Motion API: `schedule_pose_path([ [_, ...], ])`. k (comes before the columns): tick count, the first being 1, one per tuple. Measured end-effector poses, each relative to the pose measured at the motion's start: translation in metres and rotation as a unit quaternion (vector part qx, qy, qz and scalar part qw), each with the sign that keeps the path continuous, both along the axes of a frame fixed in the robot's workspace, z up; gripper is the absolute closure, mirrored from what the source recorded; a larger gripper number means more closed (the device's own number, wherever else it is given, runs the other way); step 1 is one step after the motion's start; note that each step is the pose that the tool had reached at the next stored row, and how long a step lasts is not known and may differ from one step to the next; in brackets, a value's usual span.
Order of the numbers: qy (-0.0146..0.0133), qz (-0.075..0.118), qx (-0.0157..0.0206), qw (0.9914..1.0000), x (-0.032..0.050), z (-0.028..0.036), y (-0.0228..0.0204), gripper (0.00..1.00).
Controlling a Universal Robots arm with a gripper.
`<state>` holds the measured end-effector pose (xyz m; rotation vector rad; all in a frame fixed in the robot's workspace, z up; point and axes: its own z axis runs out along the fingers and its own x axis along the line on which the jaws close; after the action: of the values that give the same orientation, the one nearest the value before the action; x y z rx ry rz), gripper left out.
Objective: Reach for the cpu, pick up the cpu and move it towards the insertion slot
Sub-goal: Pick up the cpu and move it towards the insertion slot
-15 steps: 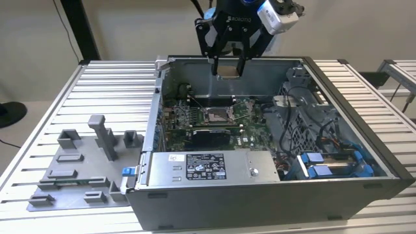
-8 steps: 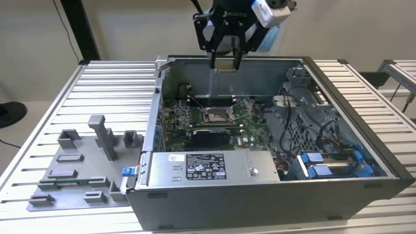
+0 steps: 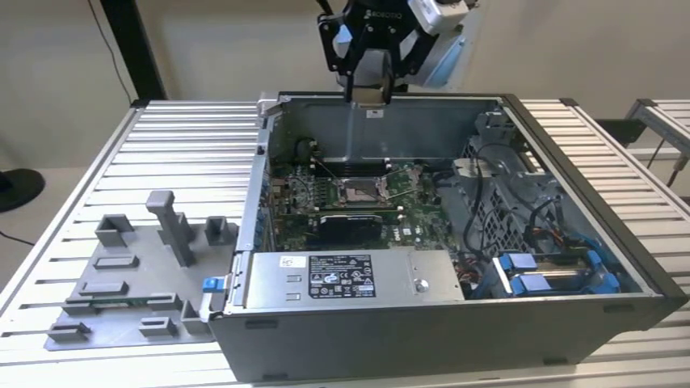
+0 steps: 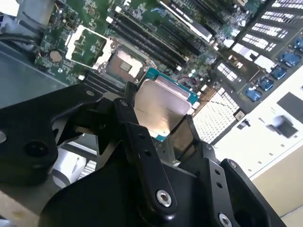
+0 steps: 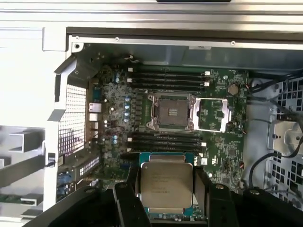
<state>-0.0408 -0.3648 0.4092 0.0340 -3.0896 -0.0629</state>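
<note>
The cpu [image 5: 166, 186] is pinched flat between the gripper [image 5: 166, 189] jaws, held well above the slot [image 5: 170, 111], offset to one side.

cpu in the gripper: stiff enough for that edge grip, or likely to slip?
The cpu is a thin flat plate with a metal top, so probably rigid and light. The gripper pinches it by its edges, and the smooth metal lid could slip if jolted. Its thin green rim looks fragile above the insertion slot.
</note>
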Motion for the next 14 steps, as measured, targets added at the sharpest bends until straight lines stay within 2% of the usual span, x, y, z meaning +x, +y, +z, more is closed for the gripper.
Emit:
schedule_pose_path([
  [5, 0.0000, 0.000, 0.0000, 1.00000, -0.0033, -0.0003, 0.0179, 1.00],
  [10, 0.0000, 0.000, 0.0000, 1.00000, -0.0066, -0.0005, 0.0331, 1.00],
  [12, 0.0000, 0.000, 0.0000, 1.00000, -0.0072, -0.0005, 0.0369, 1.00],
  [14, 0.0000, 0.000, 0.0000, 1.00000, -0.0074, -0.0005, 0.0371, 1.00],
])
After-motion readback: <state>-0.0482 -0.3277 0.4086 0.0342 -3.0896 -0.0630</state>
